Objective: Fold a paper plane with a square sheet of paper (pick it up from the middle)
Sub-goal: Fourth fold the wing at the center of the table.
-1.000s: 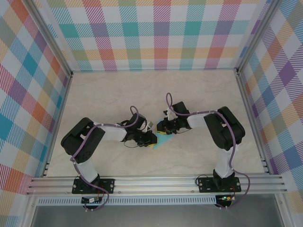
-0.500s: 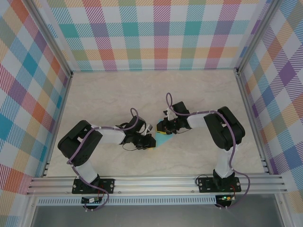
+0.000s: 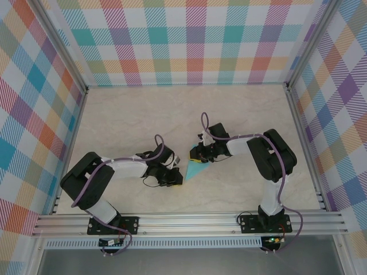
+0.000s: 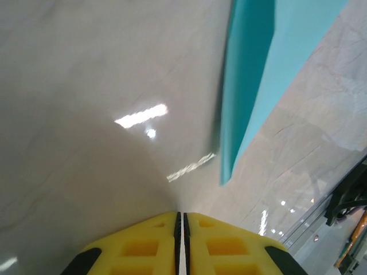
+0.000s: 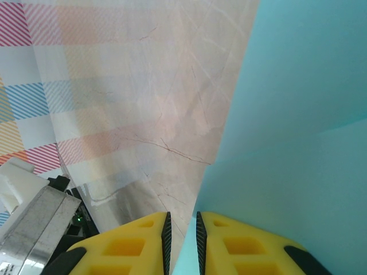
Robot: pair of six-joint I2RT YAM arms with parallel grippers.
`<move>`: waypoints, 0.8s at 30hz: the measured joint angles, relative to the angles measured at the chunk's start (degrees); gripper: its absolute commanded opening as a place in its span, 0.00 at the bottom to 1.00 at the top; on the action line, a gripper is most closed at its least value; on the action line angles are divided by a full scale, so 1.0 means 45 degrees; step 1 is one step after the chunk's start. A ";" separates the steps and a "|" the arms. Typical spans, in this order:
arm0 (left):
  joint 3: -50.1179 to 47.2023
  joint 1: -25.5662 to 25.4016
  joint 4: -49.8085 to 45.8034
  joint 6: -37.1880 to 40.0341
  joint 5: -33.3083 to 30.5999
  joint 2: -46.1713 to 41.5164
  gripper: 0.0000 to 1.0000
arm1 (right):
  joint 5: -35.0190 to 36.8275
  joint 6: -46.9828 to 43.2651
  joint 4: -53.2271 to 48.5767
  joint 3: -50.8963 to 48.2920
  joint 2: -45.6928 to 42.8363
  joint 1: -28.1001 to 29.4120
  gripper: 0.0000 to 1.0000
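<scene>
The paper plane [image 3: 195, 170] lies on the desk [image 3: 132, 120], held down at one end by the right tool [image 5: 182, 220]. The left tool [image 4: 182, 216] is closed, empty, just beside it. Creases are best pressed firmly while the sheet is anchored.

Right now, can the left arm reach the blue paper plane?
Probably yes. The left gripper sits shut just short of the paper plane, with bare table between them. The right gripper rests on the plane's other end, so that end is taken.
</scene>
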 measured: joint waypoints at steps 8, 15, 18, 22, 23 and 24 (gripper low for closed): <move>0.0656 -0.0024 -0.0053 -0.0403 -0.0602 -0.0884 0.15 | 0.0000 0.0000 0.0005 -0.0005 0.0000 0.0000 0.22; 0.1846 -0.0024 0.1486 -0.0680 -0.0685 0.0350 0.16 | -0.0015 0.0005 0.0044 -0.0005 0.0005 0.0000 0.22; 0.2025 -0.0024 0.2011 -0.0685 -0.0680 0.1083 0.16 | -0.0039 0.0005 0.0053 -0.0005 0.0015 -0.0005 0.22; 0.2040 -0.0044 0.2288 -0.0680 -0.0787 0.1982 0.14 | -0.0049 0.0005 0.0058 -0.0005 0.0015 -0.0005 0.22; 0.2040 -0.0049 0.2273 -0.0680 -0.0874 0.2157 0.12 | -0.0049 0.0005 0.0058 -0.0005 0.0015 -0.0005 0.22; 0.2040 -0.0058 0.2249 -0.0675 -0.0976 0.2322 0.10 | -0.0053 0.0010 0.0063 -0.0005 0.0015 -0.0005 0.22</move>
